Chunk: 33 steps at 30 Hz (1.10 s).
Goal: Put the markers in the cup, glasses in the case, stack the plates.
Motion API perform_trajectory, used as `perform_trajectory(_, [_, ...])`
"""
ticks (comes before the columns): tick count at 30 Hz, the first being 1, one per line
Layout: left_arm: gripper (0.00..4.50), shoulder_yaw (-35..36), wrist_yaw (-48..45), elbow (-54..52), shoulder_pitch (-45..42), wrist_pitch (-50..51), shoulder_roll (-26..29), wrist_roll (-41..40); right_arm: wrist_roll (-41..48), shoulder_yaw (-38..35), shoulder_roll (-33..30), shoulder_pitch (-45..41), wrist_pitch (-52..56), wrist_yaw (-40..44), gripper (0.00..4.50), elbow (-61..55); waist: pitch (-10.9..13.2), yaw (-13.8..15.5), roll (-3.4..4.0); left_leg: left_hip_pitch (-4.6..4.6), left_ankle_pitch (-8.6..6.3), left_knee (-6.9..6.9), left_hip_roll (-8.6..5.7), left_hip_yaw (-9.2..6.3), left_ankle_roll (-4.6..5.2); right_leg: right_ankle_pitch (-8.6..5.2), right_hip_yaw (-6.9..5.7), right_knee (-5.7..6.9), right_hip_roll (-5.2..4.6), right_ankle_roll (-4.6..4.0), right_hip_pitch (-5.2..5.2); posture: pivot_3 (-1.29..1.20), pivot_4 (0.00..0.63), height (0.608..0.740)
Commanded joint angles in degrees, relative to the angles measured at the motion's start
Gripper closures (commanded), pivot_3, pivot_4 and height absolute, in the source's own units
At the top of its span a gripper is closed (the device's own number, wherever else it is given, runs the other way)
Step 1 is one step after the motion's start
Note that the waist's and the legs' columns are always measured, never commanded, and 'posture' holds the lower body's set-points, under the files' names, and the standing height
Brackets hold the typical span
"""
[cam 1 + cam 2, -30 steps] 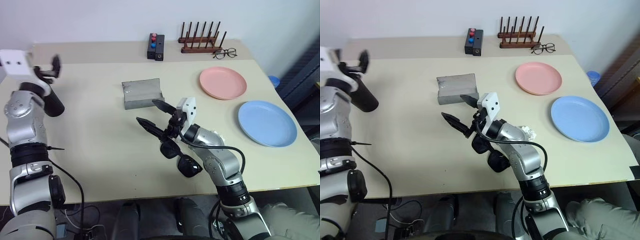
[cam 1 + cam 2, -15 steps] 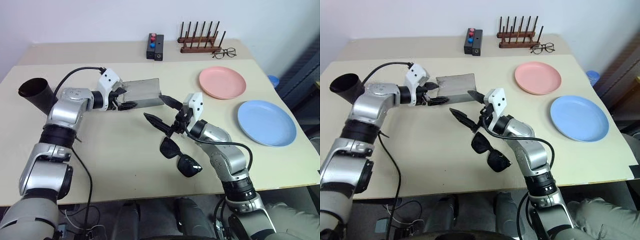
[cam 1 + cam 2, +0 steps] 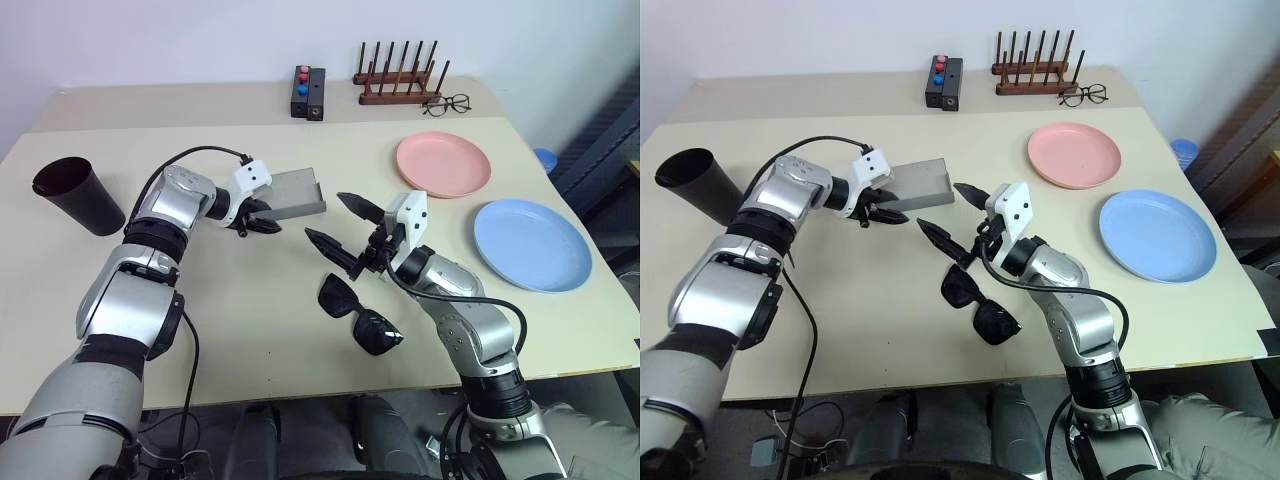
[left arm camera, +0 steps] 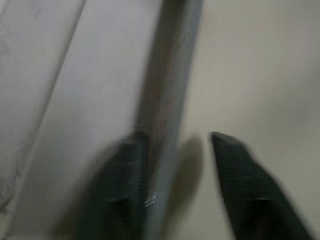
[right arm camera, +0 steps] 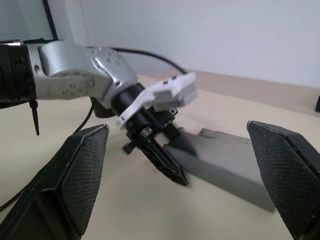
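The grey case (image 3: 298, 190) lies mid-table. My left gripper (image 3: 268, 222) is at its near-left corner, shut on the case's thin edge (image 4: 170, 100), which runs between the two fingers. My right gripper (image 3: 324, 216) hovers open and empty just right of the case, above the black sunglasses (image 3: 360, 312) that lie on the table. The black cup (image 3: 75, 195) stands at the far left. The pink plate (image 3: 445, 165) and the blue plate (image 3: 530, 245) lie side by side on the right, not stacked. The markers are out of view.
At the back of the table (image 3: 220, 300) stand a small black box with red and blue buttons (image 3: 308, 92) and a wooden peg rack (image 3: 400, 82). Wire-framed eyeglasses (image 3: 450, 103) lie beside the rack. The table's right edge is close to the blue plate.
My left arm swung from above the cup at the far left over to the case, and its gripper closed on the case's edge. My right gripper drifted slightly right and stayed open.
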Motion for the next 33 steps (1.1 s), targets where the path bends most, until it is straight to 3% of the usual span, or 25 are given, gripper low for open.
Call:
perform_trajectory(1, [4.35,2.0,-0.4,0.0,-0.8,-1.6,0.6,0.3,0.9,-0.4,-0.3,-0.2,0.0,-0.1,0.0,-2.5,0.0,0.0,0.0,-0.01,0.0,0.01,0.0,0.0,0.0,0.0,0.0,0.0,0.0,0.0,0.0,0.0,0.15,0.74])
perform_trajectory(10, [4.44,6.2,-9.5,-10.5,5.1,-3.9,5.1,-3.7,1.1,-0.1,-0.6,-1.3,0.4,1.0,0.0,-1.7,0.0,-0.1,0.01,0.0,0.0,-0.01,0.01,-0.01,0.0,0.0,0.0,0.02,0.0,0.0,0.0,0.0,0.15,0.74])
perform_trajectory(16, [4.44,6.4,-23.4,-37.7,19.1,7.1,15.8,-9.8,1.2,-0.2,-0.7,-1.7,0.4,1.7,0.0,-1.0,0.0,-0.3,0.05,0.01,0.0,-0.04,0.04,-0.01,0.0,0.0,0.01,0.06,0.0,-0.01,-0.01,0.0,0.15,0.74])
perform_trajectory(23, [4.44,5.9,-20.1,-61.5,33.5,16.5,24.5,-8.6,1.2,-0.1,-1.0,-2.0,0.3,2.4,0.0,-0.2,0.0,0.1,0.06,0.03,0.0,0.12,0.05,0.0,0.0,-0.02,0.02,0.08,0.0,-0.05,0.07,0.0,0.15,0.74])
perform_trajectory(33, [4.44,6.4,-16.4,-67.6,39.0,21.3,26.3,-11.3,1.0,0.4,-0.3,-2.7,0.0,3.0,0.0,1.1,0.0,0.1,0.07,0.02,-0.02,0.34,0.05,-0.01,0.04,-0.1,0.03,0.14,0.0,-0.2,0.12,0.0,0.15,0.74])
